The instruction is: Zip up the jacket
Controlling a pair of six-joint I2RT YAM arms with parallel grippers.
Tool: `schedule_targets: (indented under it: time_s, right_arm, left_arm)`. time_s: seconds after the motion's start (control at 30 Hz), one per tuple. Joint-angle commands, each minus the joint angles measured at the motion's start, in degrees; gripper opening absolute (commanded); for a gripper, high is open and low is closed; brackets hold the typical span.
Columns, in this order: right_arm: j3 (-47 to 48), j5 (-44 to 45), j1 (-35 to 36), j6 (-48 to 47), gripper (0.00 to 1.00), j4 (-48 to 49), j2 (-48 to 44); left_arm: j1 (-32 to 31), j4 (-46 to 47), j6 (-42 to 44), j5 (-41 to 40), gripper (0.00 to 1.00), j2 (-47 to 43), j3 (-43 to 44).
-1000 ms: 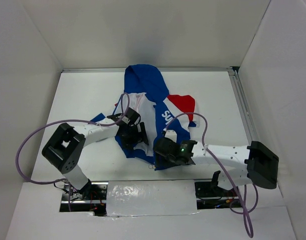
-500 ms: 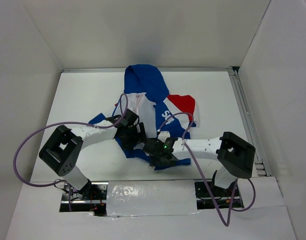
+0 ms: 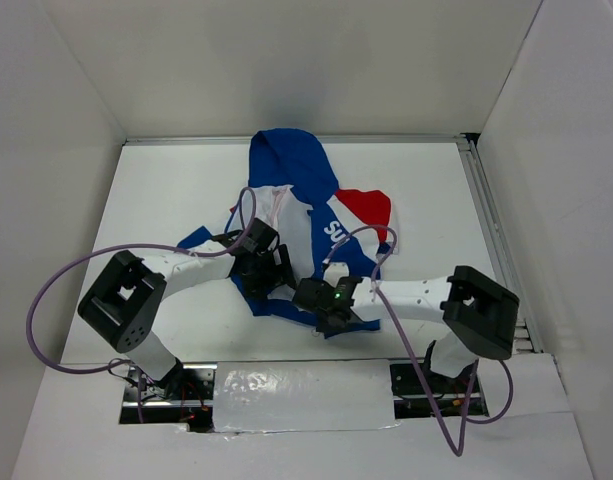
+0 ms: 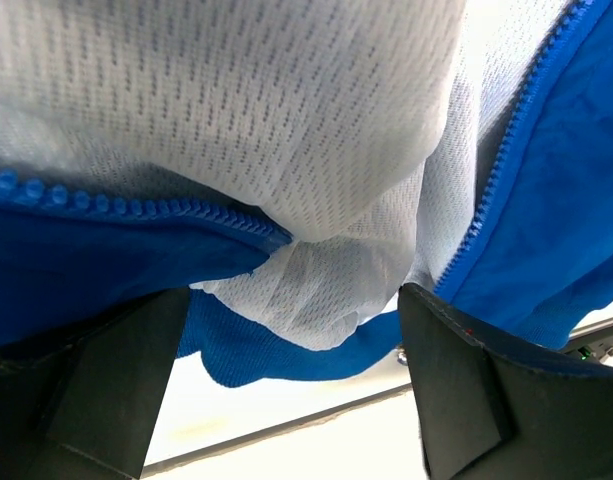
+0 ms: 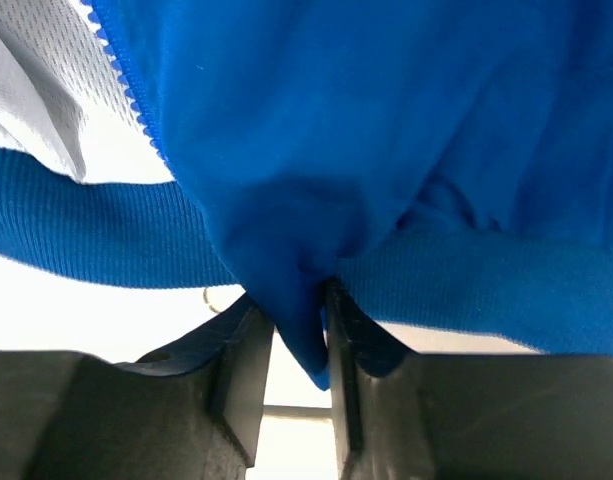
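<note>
White counter (image 3: pixel 156 200) under both hands, matte, evenly lit, soft shadows only. Plain white back wall (image 3: pixel 306 70) far beyond left hand (image 3: pixel 274 275). White side wall (image 3: pixel 556 150) outward of right hand (image 3: pixel 308 298). Metal rail (image 3: pixel 491 230) along counter edge on that side. Crinkled white sheet (image 3: pixel 296 398) nearer than hands.

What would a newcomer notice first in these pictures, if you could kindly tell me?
The royal-blue hooded jacket lies unzipped on the white table, its white mesh lining and red shoulder panel showing. At its near hem the right gripper pinches a fold of blue fabric, while the left gripper stands wide open close against the parted zipper teeth.
</note>
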Motion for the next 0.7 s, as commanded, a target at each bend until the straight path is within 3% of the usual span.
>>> schedule_targets:
  time_s: [0.0, 0.1, 0.2, 0.3, 0.37, 0.57, 0.63, 0.67]
  right_arm:
    - [-3.9, 1.43, -0.32, 1.47, 0.33, 0.5, -5.3]
    - [-6.27, 1.26, -0.5, 0.5, 0.31, 0.5, -10.93]
    - [-8.38, 0.99, -1.38, -1.25, 0.23, 1.37, -15.5]
    - [-9.88, -0.33, -2.95, -3.1, 0.23, 3.04, -19.02]
    - [-10.58, -0.94, -3.92, -4.16, 0.12, 3.83, -21.3]
    - [-12.86, -2.52, -6.3, -7.57, 0.12, 9.09, -27.8]
    - [-14.53, -5.68, -8.31, -9.16, 0.08, 13.56, -30.0]
    - [-15.15, -6.82, -9.28, -9.52, 0.01, 14.98, -30.79]
  left_arm:
    - [1.09, -2.15, 0.21, -2.94, 0.98, 0.65, -0.61]
    - [2.67, -1.54, 0.48, -2.59, 0.98, 0.74, -1.49]
    - [3.29, -2.06, 0.48, -3.38, 0.98, 1.09, -1.67]
    - [3.47, -2.41, 0.3, -4.08, 0.98, 1.44, -1.32]
    - [3.73, -2.59, 0.3, -4.26, 0.98, 1.79, -1.23]
    - [3.82, -0.31, 2.14, -1.64, 0.98, -0.04, -2.1]
    - [3.47, 1.36, 4.25, -0.22, 0.99, -1.89, -2.46]
    - [3.12, 1.37, 4.6, 0.3, 0.99, -4.16, -2.55]
